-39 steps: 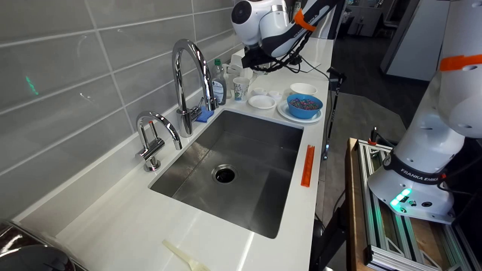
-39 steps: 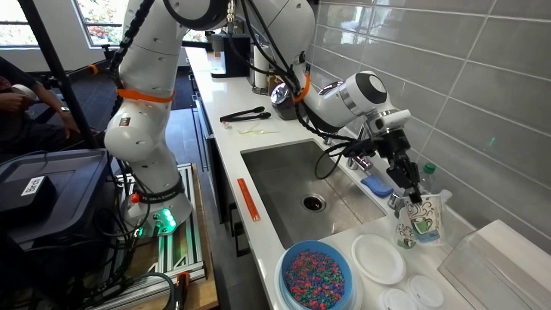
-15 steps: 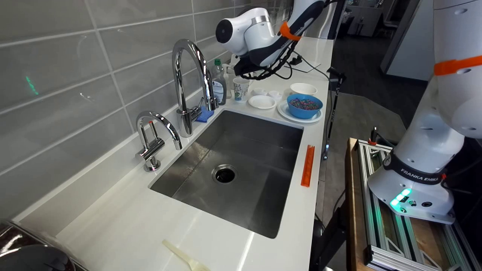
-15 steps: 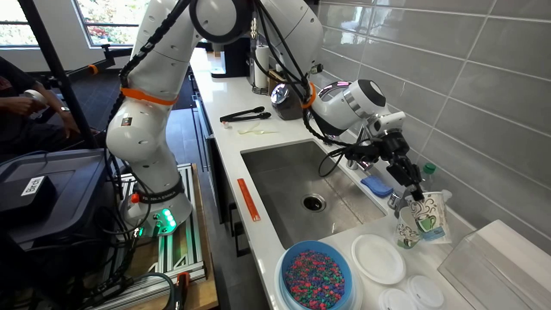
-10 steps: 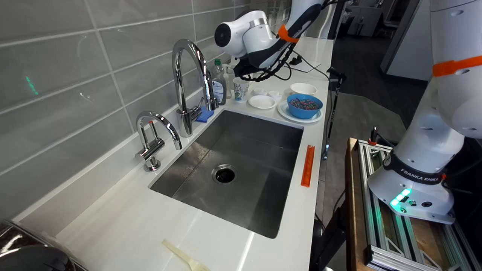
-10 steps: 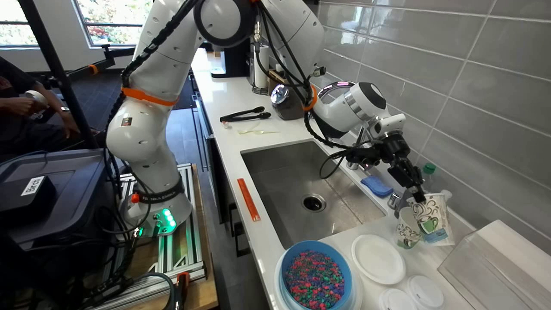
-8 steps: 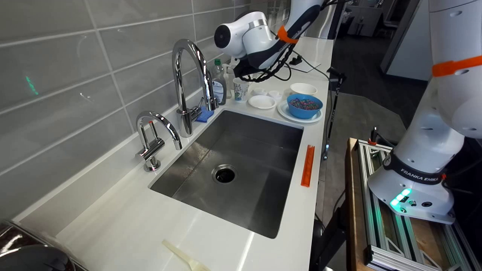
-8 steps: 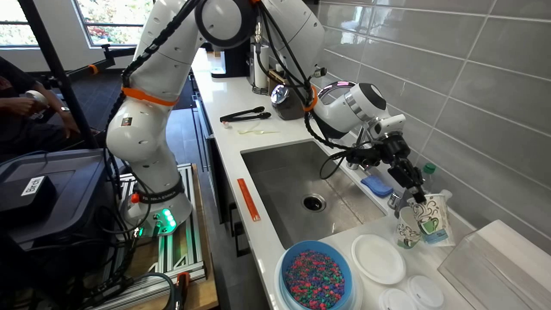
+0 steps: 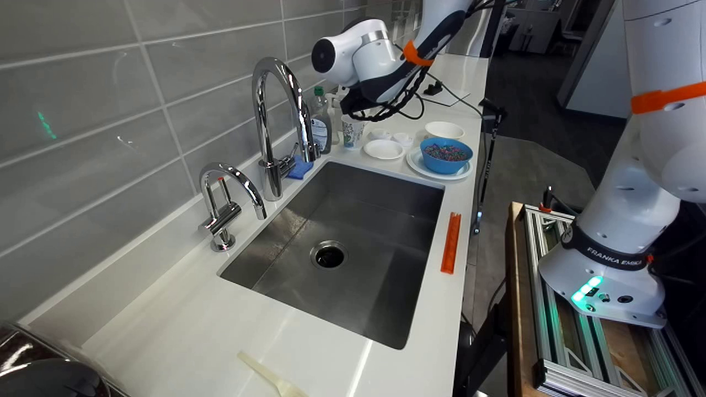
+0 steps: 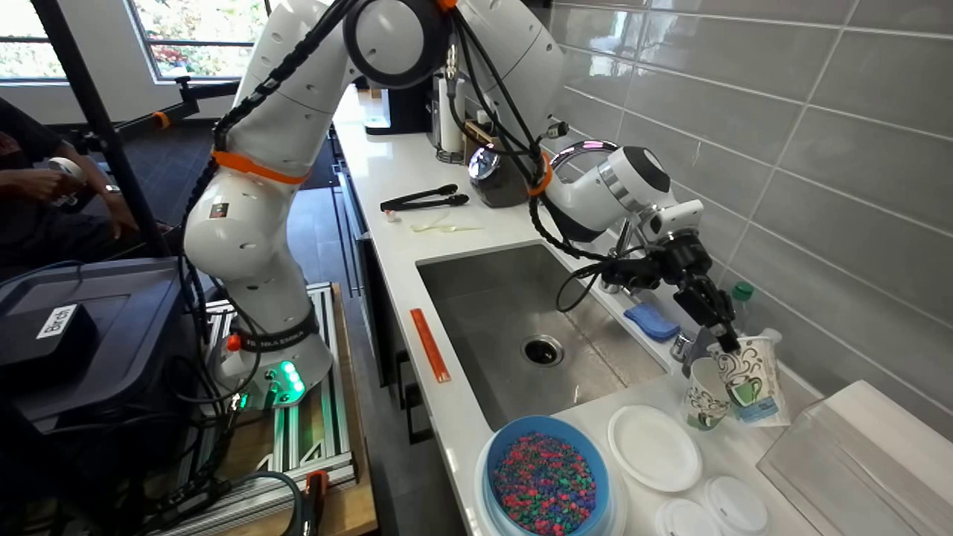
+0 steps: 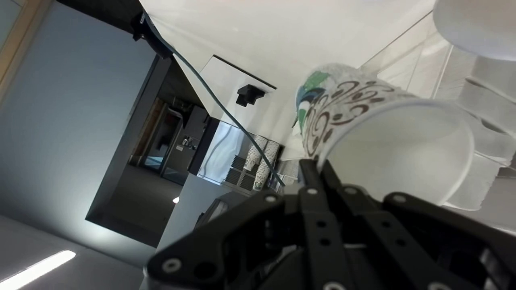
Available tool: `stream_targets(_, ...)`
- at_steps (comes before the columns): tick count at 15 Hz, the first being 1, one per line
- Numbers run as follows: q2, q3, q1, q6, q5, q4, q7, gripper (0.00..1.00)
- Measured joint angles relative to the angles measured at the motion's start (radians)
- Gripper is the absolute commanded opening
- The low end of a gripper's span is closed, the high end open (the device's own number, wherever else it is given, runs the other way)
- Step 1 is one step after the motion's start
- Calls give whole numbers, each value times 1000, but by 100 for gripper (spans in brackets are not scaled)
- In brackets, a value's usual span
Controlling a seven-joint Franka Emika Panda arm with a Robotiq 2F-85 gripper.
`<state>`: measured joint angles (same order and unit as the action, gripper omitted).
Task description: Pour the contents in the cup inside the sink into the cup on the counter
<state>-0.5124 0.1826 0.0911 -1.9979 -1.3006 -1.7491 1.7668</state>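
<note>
My gripper (image 11: 320, 169) is shut on the rim of a patterned paper cup (image 11: 354, 104), one finger inside and one outside. In an exterior view this held cup (image 10: 750, 383) tilts, its base toward the lower right. I see no contents in its visible white inside. A second patterned cup (image 10: 706, 394) stands upright on the white counter (image 9: 209, 325), just beside the held cup; I cannot tell whether they touch. It also shows in an exterior view (image 9: 353, 132), where the wrist hides my fingers. The steel sink (image 9: 380, 275) holds no cup; the cup inside the sink is not seen there.
A blue bowl (image 10: 603, 476) of coloured bits sits on a plate. A white plate (image 10: 655, 447), white lids (image 10: 733, 502) and a clear box (image 10: 856, 458) lie near the cups. A green-capped bottle (image 10: 740, 294), blue sponge (image 10: 651, 321) and chrome tap (image 9: 265, 121) stand along the wall.
The held cup has gone from nearly upright to tilted, its base swinging right, and has shifted slightly right. The wrist has come a little lower. The standing cup shows more now.
</note>
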Motion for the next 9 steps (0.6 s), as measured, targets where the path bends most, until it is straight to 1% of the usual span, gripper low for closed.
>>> stream_targets(9,-21,-2,-1,28,-21,24,15,1)
